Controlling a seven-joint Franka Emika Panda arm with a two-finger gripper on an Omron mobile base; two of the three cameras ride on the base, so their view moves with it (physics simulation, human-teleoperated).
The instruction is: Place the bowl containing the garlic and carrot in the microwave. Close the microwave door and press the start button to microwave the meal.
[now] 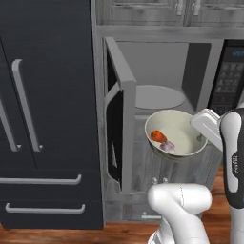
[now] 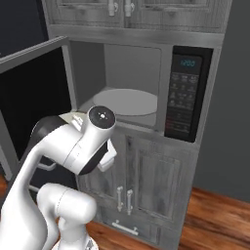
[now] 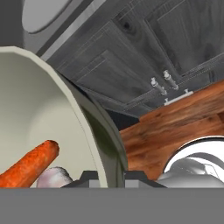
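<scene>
The bowl hangs in the air in front of the open microwave, just below the level of its cavity floor and over the grey cabinet doors beneath, tilted so its mouth faces the left base camera. Inside it lie the carrot and, touching it on the near-right side, the garlic. The gripper holds the bowl by its right rim: in the hand view the jaws stand one on each side of the bowl's wall, clenched on it, with the carrot and garlic close up on the inner side — a detail the base views cannot give. In the left base view the white hand sits at the bowl's right edge, while in the right base view the arm's own wrist covers the bowl almost wholly. That right view gives instead the clearest look into the cavity: the round pale turntable on its floor, and to the right the black keypad panel with its blue display. The microwave door stands swung wide open to the left, seen nearly edge-on in the left view, with the tall black fridge further left. The hand view also shows the wooden floor below the cabinets.
</scene>
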